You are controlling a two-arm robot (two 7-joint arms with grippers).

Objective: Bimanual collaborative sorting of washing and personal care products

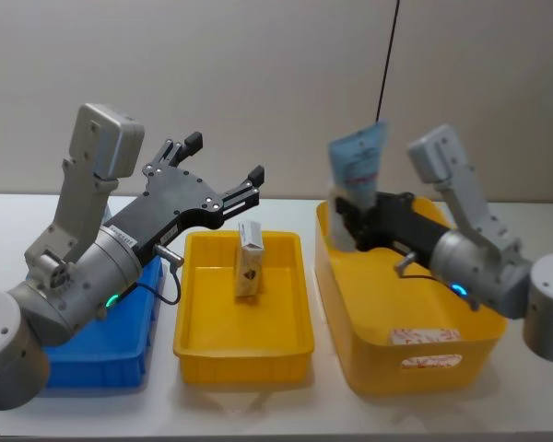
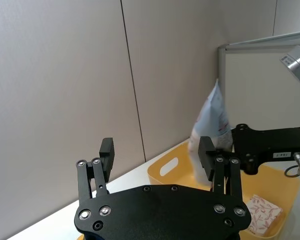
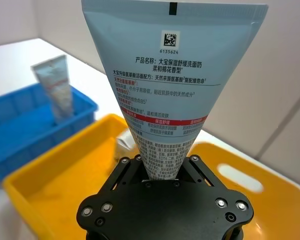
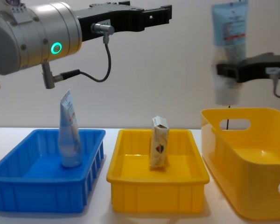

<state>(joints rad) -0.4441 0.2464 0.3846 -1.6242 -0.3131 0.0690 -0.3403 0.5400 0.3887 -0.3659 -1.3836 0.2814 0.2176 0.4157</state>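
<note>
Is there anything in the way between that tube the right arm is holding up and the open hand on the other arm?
Nothing visible. The right end effector holds the tube high above the bins, and open air separates it from the open left end effector.

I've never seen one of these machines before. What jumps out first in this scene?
The right gripper holds a pale blue tube high above the big yellow bin on the right. The left gripper hangs open and empty, raised above the small yellow tray, where a white carton stands. Another tube stands in the blue bin on the left.
</note>
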